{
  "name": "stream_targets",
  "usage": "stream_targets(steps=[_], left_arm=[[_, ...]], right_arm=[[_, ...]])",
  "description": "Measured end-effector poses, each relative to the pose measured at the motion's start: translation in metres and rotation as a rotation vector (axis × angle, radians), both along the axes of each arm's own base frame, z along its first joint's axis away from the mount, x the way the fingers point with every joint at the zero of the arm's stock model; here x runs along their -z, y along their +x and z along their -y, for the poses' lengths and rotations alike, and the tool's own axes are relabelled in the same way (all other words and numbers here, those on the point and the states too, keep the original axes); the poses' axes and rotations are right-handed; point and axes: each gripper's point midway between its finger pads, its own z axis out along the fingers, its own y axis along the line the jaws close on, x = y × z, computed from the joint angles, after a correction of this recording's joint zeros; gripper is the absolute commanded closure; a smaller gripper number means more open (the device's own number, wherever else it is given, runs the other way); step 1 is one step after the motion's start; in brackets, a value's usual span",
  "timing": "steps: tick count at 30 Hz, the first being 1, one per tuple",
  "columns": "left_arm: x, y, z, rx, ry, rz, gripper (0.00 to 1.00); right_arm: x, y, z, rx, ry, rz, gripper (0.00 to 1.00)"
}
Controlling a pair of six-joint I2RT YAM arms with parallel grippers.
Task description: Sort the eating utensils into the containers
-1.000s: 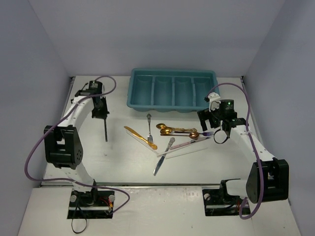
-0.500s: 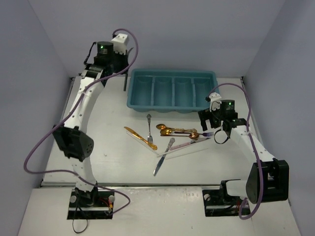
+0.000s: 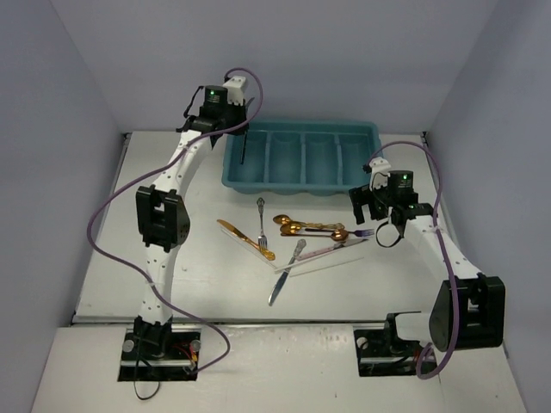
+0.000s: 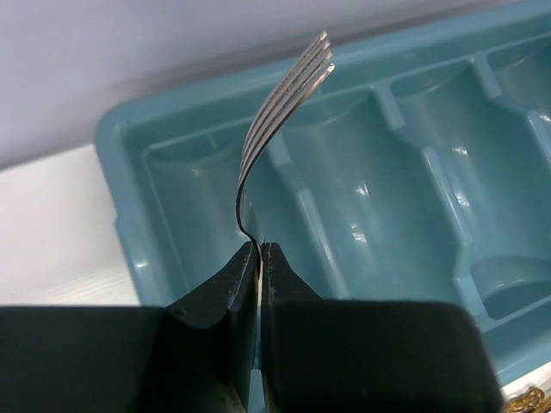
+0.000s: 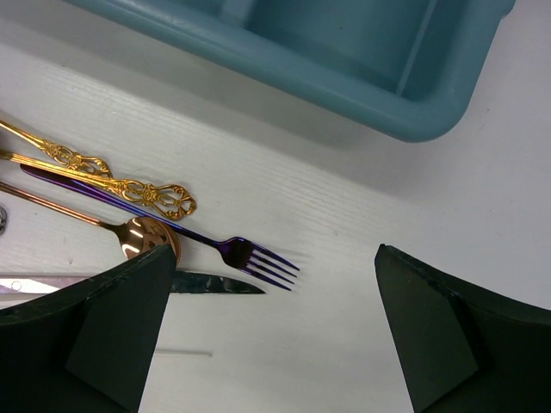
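Fork (image 4: 284, 95) in left hand (image 4: 258, 258), above tray (image 4: 112, 142) left end

The left gripper (image 4: 259, 258) pinches a silver fork (image 4: 277, 112) by its handle, its black jaws pressed together, tines pointing away over the teal cutlery tray (image 4: 116, 185), which rests on a white table (image 4: 52, 232).

- You're looking at a robotics lab test cell; plain pale walls (image 3: 284, 60) box in a white table (image 3: 207, 284) on three sides
- The left arm (image 3: 164, 215) and right arm (image 3: 430, 249) are bolted at its near edge; purple cables (image 3: 91, 232) loop off them
- Loose cutlery (image 3: 312, 229) and a teal tray (image 3: 293, 182) sit on the bare tabletop
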Motion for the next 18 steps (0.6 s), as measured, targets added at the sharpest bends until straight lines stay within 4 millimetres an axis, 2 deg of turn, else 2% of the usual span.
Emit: stream_targets(steps=[2,10,18], left_arm=[[0.011,0.001,0.003,-0.001,-0.015,-0.027,1.00],[0.027,0.002,0.011,-0.016,-0.088,-0.075,1.00],[0.069,-0.004,0.009,-0.056,-0.107,-0.185,0.99]], right_arm=[[0.002,0.000,0.001,0.002,-0.001,-0.007,0.00],[0.012,0.000,0.002,0.006,-0.003,-0.037,0.00],[0.010,0.002,0.003,0.007,-0.006,-0.032,0.00]])
